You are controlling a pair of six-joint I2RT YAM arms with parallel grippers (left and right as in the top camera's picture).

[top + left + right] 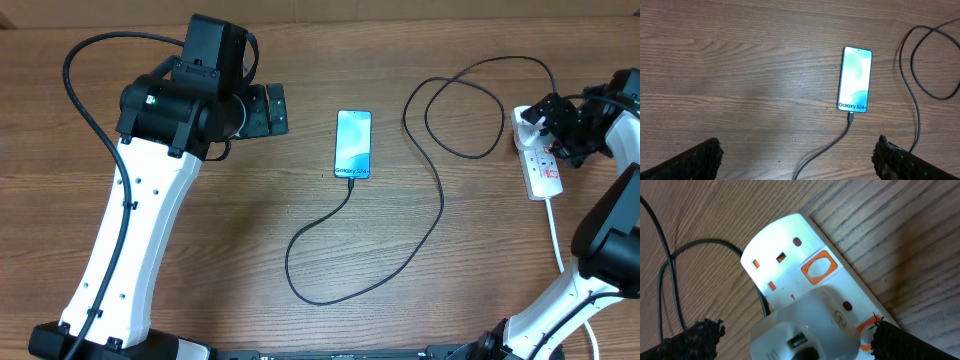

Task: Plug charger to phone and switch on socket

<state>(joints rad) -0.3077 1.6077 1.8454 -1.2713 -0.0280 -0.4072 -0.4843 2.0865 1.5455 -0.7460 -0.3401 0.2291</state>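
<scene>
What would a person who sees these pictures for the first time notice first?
The phone, with its bright blue screen, lies in the middle of the wooden table, and a black cable is plugged into its bottom edge. At the right side, the right gripper hangs open just over the white socket.

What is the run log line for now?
slim blue-screen smartphone: thin black cable plugged in | white rectangular power strip: right gripper open above | left gripper: open, empty

The slim rectangular phone with a light blue-teal screen (855, 79) shows "Galaxy S24+" in small dark letters near its lower short edge; nothing else is legible.
</scene>
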